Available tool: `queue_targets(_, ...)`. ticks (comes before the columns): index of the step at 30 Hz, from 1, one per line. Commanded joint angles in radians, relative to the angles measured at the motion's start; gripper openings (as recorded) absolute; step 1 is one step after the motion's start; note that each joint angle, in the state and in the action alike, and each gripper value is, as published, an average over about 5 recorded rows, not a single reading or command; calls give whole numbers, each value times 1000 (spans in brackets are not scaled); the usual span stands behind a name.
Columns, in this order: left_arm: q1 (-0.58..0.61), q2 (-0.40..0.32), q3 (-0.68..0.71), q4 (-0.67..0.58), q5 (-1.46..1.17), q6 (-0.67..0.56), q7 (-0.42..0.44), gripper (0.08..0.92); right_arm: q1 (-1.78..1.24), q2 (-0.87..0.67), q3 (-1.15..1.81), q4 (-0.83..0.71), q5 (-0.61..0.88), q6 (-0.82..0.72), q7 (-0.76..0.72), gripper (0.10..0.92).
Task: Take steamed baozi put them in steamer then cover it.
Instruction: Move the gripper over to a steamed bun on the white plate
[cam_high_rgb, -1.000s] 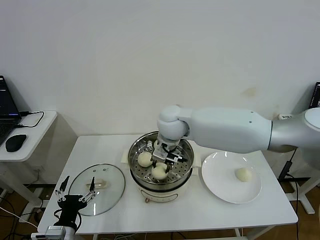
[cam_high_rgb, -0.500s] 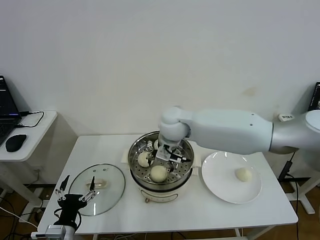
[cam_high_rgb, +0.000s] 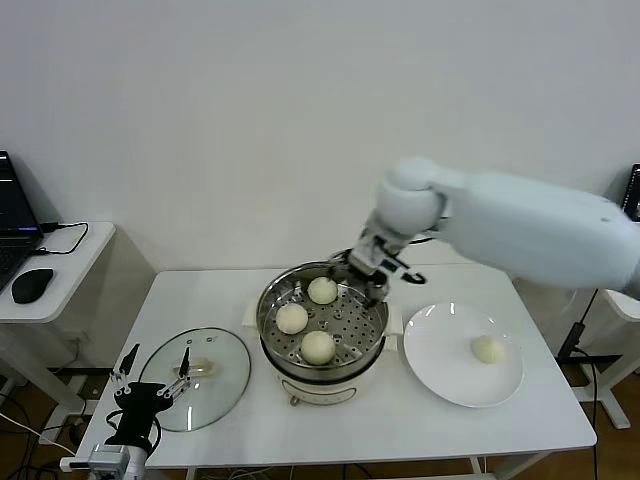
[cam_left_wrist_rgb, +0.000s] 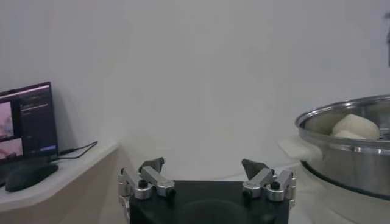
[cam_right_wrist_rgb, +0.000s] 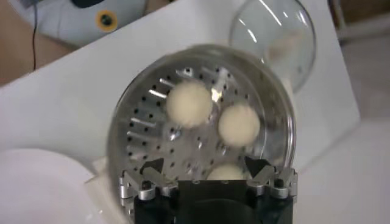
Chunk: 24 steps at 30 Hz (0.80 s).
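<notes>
White table (cam_high_rgb: 500, 420), plain wall behind. Your right gripper (cam_high_rgb: 378, 272) hangs empty with jaws spread at the steamer's (cam_high_rgb: 372, 335) far rim, mid-frame; left gripper (cam_high_rgb: 150, 388) idles lower left, spread. Risk: clipping that rim. Three smooth baozi (cam_high_rgb: 318, 346) inside, one on the plate (cam_high_rgb: 440, 370).

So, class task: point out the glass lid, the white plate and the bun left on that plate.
glass lid (cam_high_rgb: 222, 380), head view, clear glass right of handle
white plate (cam_high_rgb: 440, 355), head view, bare surface
bun (cam_high_rgb: 487, 348), head view, its top
</notes>
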Motion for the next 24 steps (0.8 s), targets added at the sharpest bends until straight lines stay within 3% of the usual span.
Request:
queue_targets(1, -5, 17, 4, 1, -3, 1, 0, 823, -84, -359, 55, 39, 16, -151, -17, 823)
queue_targets(9, -18, 37, 12, 19, -13, 1, 2, 823, -457, -478, 344, -112, -161, -40, -12, 823)
queue_targets(16, -11, 42, 9, 23, -13, -2, 3, 823, -750, -418, 608, -256, -251, 14, 1, 823)
queue_targets(24, 2, 39, 1, 20, -9, 0, 3, 823, -857, -339, 689, -333, -325, -7, 26, 823)
